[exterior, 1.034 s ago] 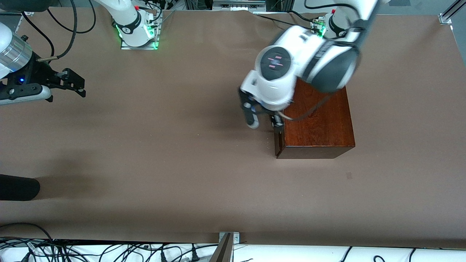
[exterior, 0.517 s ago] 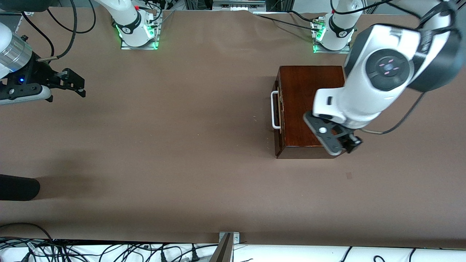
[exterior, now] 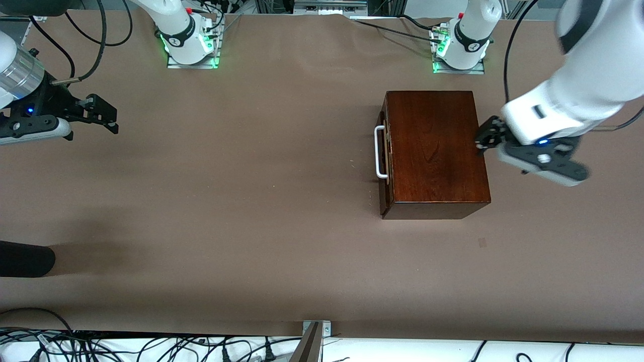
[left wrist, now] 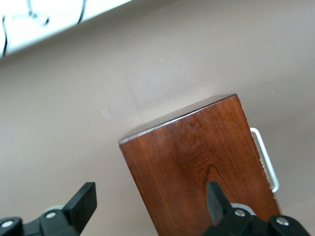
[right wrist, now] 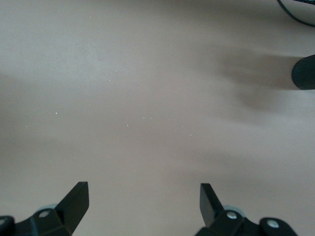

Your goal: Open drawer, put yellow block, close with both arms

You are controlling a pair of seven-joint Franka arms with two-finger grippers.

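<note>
So the drawer [exterior: 385, 153] sits flush in its dark wooden box [exterior: 435, 151] near the worktop's left-arm end, handle [exterior: 379, 152] untouched. No yellow block anywhere, so it's probably inside. Left claw [exterior: 487, 140] just swung off the handle side to the box's other edge, spread and empty. Right claw [exterior: 103, 116] waits spread at the worktop's right-arm edge. Looks basically finished.

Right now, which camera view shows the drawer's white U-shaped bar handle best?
The front view: the white U-shaped bar handle shows whole against the dark wooden box. The left wrist view catches it obliquely at the box's edge; the right wrist view doesn't show it at all.
</note>
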